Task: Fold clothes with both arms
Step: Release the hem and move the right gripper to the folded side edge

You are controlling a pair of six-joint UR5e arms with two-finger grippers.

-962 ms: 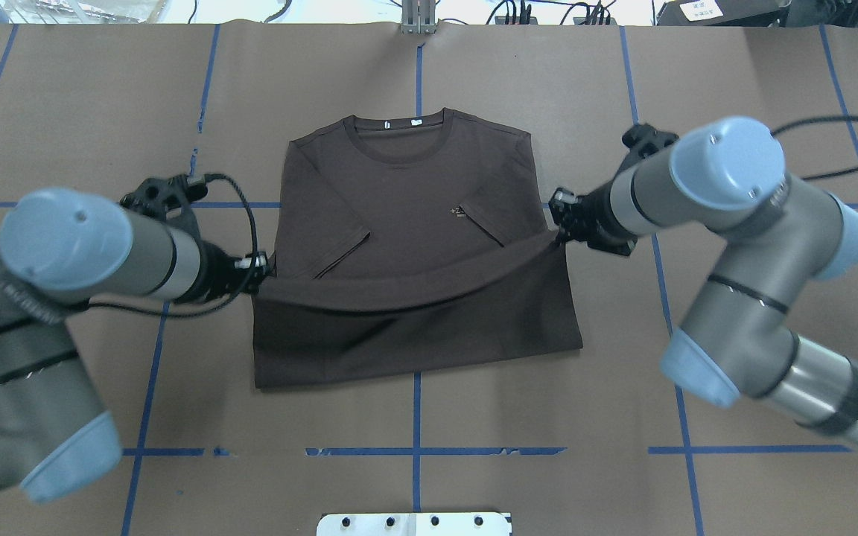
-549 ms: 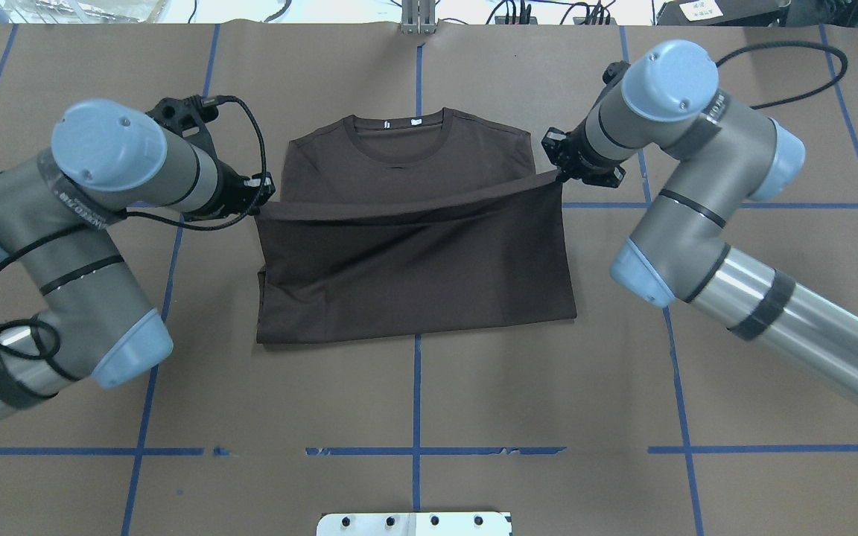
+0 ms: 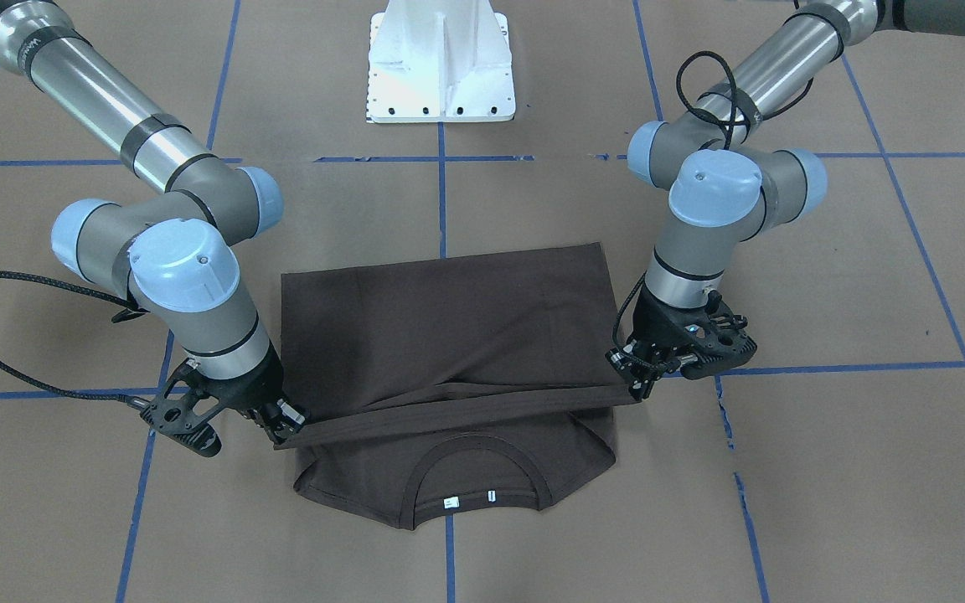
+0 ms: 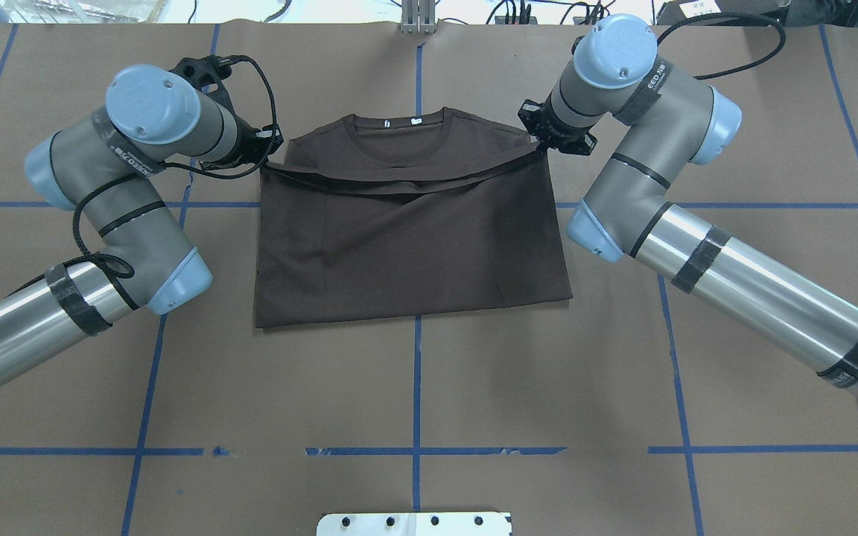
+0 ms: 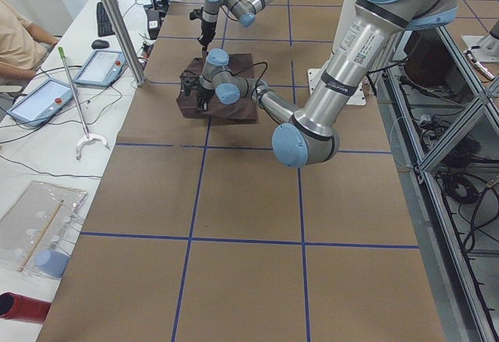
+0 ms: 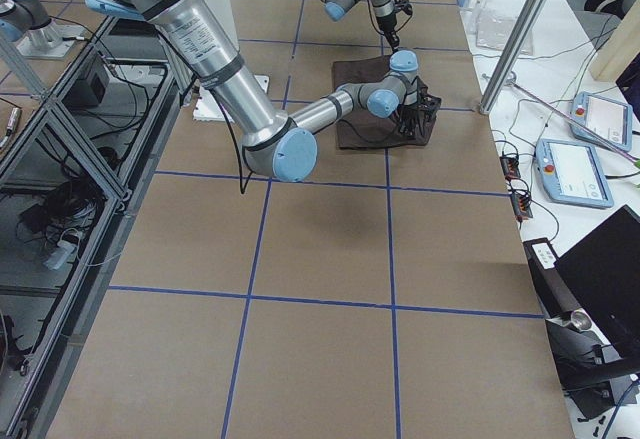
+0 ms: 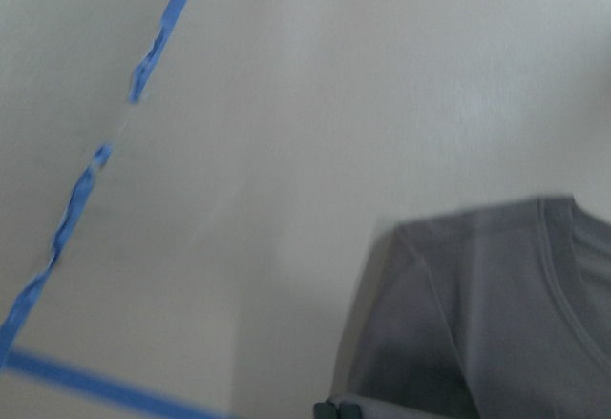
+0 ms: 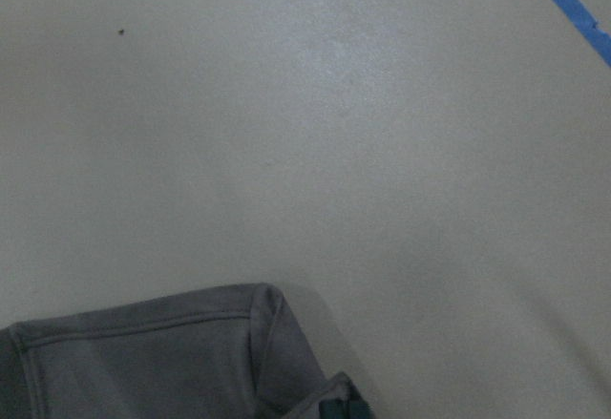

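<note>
We judge this fold nearly done: our left gripper [image 4: 264, 152] and right gripper [image 4: 542, 145], clamped on the hem of the T-shirt [image 4: 414, 246] at upper centre, need only lay it down.

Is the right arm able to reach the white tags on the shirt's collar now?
Probably not yet. The right gripper is shut on the hem of the shirt. The tags lie uncovered close by, so it likely could after letting go.

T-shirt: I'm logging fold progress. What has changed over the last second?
The left gripper and right gripper, both shut on hem corners, carried the hem of the T-shirt away from the robot, over sleeves and chest logo, nearly to the collar. The fold edge nearest the robot followed. Collar and neck tags stayed put, uncovered.
</note>
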